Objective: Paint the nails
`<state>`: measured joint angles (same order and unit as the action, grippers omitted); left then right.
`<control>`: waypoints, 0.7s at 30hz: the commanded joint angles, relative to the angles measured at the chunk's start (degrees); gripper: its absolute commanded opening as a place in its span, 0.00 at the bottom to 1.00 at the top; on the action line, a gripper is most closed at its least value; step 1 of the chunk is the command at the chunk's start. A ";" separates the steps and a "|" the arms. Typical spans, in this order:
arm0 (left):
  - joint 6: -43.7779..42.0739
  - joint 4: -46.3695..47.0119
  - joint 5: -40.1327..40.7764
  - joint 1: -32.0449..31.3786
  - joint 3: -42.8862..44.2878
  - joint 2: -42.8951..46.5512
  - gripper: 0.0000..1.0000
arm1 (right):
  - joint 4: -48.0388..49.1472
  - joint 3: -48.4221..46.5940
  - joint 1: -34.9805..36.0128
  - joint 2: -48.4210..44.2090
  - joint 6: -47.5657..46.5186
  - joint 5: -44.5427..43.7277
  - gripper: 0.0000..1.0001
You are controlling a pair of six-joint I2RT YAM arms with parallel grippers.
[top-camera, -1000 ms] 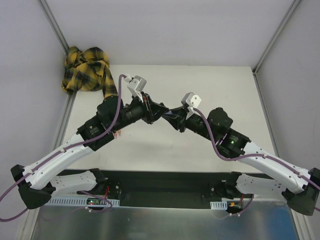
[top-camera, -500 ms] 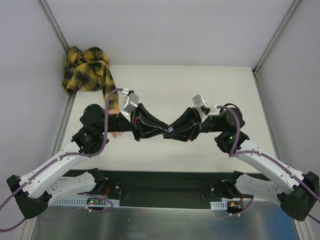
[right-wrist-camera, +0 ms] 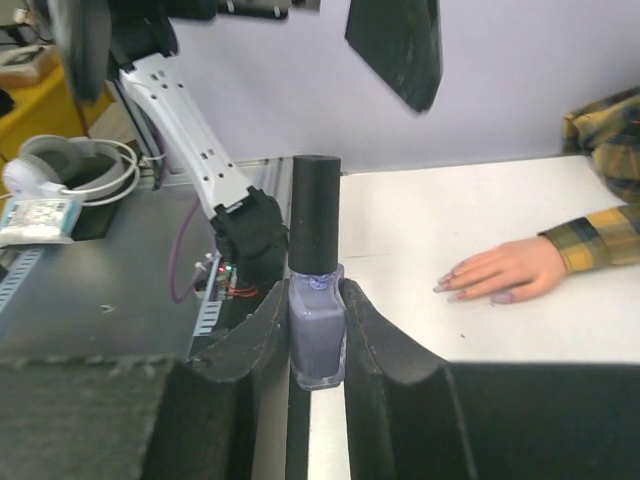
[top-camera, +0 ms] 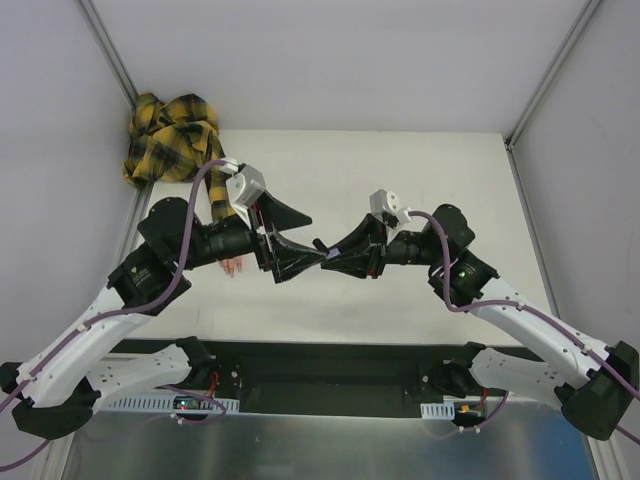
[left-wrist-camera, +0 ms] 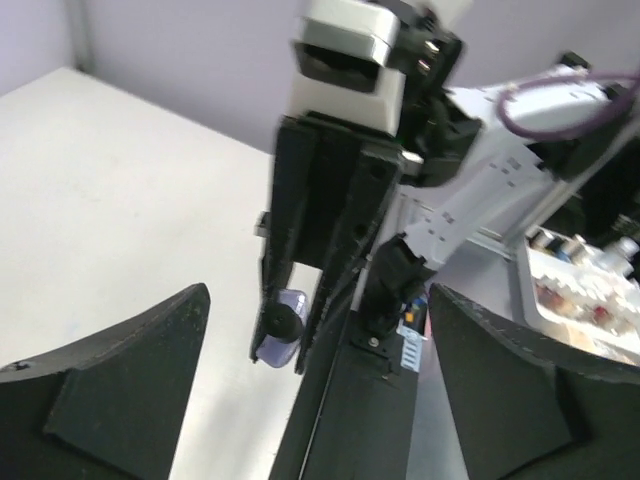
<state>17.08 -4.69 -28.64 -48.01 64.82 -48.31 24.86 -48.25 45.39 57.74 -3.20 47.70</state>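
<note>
Nails (right-wrist-camera: 450, 287) of the fake hand (right-wrist-camera: 505, 268) show clearly only in the right wrist view, where the hand lies palm down on the bench (right-wrist-camera: 420, 210). Nearest that camera, the right gripper (right-wrist-camera: 316, 300) is clenched on the purple bottle (right-wrist-camera: 316, 335), black cap (right-wrist-camera: 315, 215) upright. The left wrist view shows that bottle cap-first. In the top view both arms angle inward at mid-bench. The left gripper (top-camera: 312, 240) is released, jaws spread wide facing the bottle.

Mtls / finish, both wrist views
Bottle (right-wrist-camera: 316, 335): glossy purple glass; cap (right-wrist-camera: 315, 215) smooth black. Right gripper (right-wrist-camera: 315, 296) jaws: matt black plastic, grainy. Fake hand (right-wrist-camera: 500, 270): smooth, rubbery-looking; nails (right-wrist-camera: 443, 285) too small to judge. Sleeve (right-wrist-camera: 590, 245): woven plaid cloth. Counter (right-wrist-camera: 420, 220): matt white.
</note>
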 commanded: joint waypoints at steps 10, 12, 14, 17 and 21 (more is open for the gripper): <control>-0.29 -16.67 10.89 -0.24 11.91 -8.20 0.61 | -11.76 -6.24 3.48 -1.22 -11.04 -12.54 0.00; -0.29 -17.63 10.36 -0.16 12.35 -8.72 0.56 | -12.03 -6.24 3.66 -1.22 -11.30 -13.07 0.00; -0.21 -18.42 9.22 -0.24 13.05 -9.43 0.49 | -12.29 -6.42 3.66 -1.13 -11.47 -13.86 0.00; -0.29 -19.92 7.99 -0.24 13.93 -10.57 0.35 | -12.73 -6.59 3.74 -0.78 -11.74 -14.04 0.00; -0.21 -21.06 6.76 -0.16 14.72 -11.71 0.29 | -12.82 -6.60 4.09 -0.78 -12.18 -14.65 0.00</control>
<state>16.93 -23.99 -19.46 -48.01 76.82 -59.27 10.46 -51.88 48.82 57.43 -13.82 34.37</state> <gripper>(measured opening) 0.311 0.241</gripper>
